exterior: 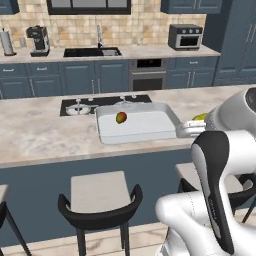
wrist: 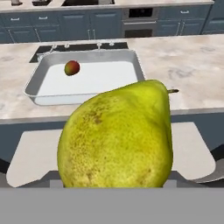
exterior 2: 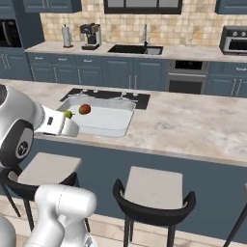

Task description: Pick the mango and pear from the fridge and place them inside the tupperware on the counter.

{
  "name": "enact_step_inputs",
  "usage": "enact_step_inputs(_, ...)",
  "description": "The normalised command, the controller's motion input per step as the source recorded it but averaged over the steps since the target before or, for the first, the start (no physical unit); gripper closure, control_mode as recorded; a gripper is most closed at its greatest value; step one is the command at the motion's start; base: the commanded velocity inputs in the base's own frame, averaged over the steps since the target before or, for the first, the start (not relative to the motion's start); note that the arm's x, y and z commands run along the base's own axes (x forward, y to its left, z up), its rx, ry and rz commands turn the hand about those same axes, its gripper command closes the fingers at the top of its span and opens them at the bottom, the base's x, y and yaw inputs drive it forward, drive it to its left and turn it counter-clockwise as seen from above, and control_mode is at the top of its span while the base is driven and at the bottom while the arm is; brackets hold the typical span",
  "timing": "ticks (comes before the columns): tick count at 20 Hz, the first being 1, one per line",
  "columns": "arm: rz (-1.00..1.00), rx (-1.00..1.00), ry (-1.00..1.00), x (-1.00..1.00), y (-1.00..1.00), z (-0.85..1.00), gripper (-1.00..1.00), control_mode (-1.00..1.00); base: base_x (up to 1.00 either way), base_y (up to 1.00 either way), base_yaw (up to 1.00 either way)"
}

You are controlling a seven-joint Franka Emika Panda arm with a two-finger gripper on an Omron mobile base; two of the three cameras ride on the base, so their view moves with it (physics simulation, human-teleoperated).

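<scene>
Left base view, left to right. Long beige speckled stone counter point(exterior: 40, 135) with black cooktop point(exterior: 87, 106) set in it. Wide shallow white rectangular tupperware point(exterior: 137, 131) touches the cooktop's near edge. Small red-orange mango point(exterior: 121, 118) lies inside it, toward 10 o'clock of the tray floor. At 3 o'clock, just off the tupperware's right wall, yellow-green pear point(exterior: 199, 117) peeks from behind the white arm. Two-finger gripper point(exterior: 195, 125) pinches the pear, which is held above the counter's front edge. Grey-seated stools point(exterior: 100, 192) below.
</scene>
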Motion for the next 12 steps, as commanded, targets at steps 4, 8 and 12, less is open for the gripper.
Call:
enact_step_inputs(4,0.00,0.00,0.08,1.00,0.00,-0.26,1.00,-1.00,0.00,0.00,0.00)
enact_step_inputs(8,0.00,0.00,0.18,1.00,0.00,-0.24,1.00,-1.00,0.00,0.00,0.00)
enact_step_inputs(12,0.00,0.00,0.24,1.00,0.00,-0.19,1.00,-1.00,0.00,0.00,0.00)
